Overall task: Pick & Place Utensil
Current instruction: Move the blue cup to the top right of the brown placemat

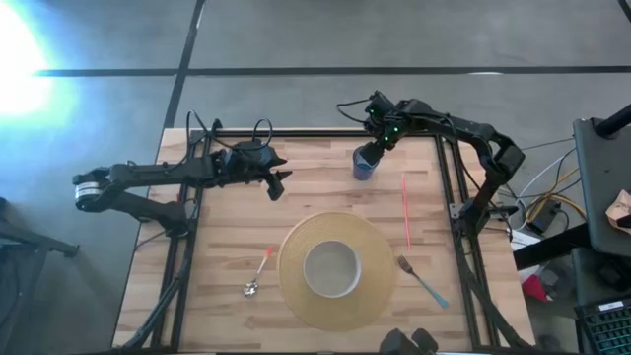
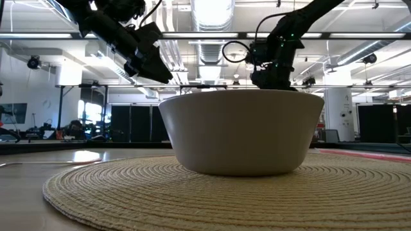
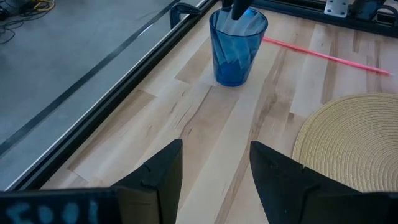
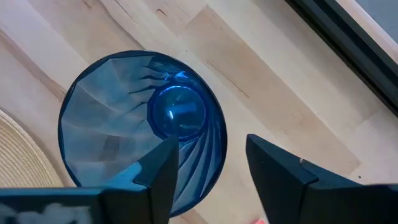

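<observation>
**Right pincer over the cup, utensils lying on the worktop**

I have the right arm reaching in from the right edge, elbow bent, with the right pincer [image 1: 373, 148] pointing down just over the blue cup [image 1: 364, 164] at the far side of the worktop [image 1: 237, 227]. From its wrist camera I look straight into the cup [image 4: 140, 127]; the fingers [image 4: 280, 171] are spread, one over the rim and one outside it, holding nothing.

My left arm stretches in from the left, well above the worktop and slanting down, with the left pincer [image 1: 277, 183] above bare wood at the far left. Its fingers [image 3: 158, 174] are spread and empty, aimed toward the cup [image 3: 237, 45].

The fork [image 1: 422, 279], with its blue handle, lies near the right edge of the round woven mat [image 1: 375, 296], well apart from the right pincer. The spoon [image 1: 258, 273] lies left of the mat, nearer me than the left pincer. A white bowl [image 1: 329, 269] sits in the middle of the mat. A pink straw [image 1: 406, 209] lies between the cup and the fork.
</observation>
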Tool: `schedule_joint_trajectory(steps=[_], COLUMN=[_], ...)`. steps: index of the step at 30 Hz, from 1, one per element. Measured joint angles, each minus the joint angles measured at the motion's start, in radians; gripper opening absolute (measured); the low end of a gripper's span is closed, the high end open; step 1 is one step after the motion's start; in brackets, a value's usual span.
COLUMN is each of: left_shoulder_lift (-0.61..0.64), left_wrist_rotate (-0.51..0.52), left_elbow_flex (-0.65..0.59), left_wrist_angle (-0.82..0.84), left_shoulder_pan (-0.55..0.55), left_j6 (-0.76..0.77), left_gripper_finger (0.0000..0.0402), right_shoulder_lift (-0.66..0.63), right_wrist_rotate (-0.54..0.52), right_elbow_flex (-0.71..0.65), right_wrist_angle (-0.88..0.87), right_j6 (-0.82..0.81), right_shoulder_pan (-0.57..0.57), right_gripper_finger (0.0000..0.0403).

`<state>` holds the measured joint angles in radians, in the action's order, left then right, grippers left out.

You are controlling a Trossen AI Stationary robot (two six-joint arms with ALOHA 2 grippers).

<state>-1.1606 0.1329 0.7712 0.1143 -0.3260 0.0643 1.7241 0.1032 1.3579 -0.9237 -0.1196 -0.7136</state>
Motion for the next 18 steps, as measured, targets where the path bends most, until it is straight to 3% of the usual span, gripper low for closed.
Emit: schedule_joint_trajectory(steps=[13, 18], left_shoulder_lift=[0.0, 0.0], left_wrist_rotate=[0.0, 0.0], left_elbow_flex=[0.0, 0.0], left_wrist_angle=[0.0, 0.0], left_shoulder_pan=[0.0, 0.0], left_j6=[-0.001, 0.0], left_gripper_finger=[0.0178, 0.0178], right_shoulder_lift=[0.0, -0.001], right_wrist_rotate=[-0.005, -0.032], right_elbow_flex=[-0.021, -0.021], right_wrist_angle=[-0.003, -0.003], right_j6=[0.026, 0.033], right_shoulder_pan=[0.0, 0.0], right_gripper_finger=[0.0032, 0.0013])
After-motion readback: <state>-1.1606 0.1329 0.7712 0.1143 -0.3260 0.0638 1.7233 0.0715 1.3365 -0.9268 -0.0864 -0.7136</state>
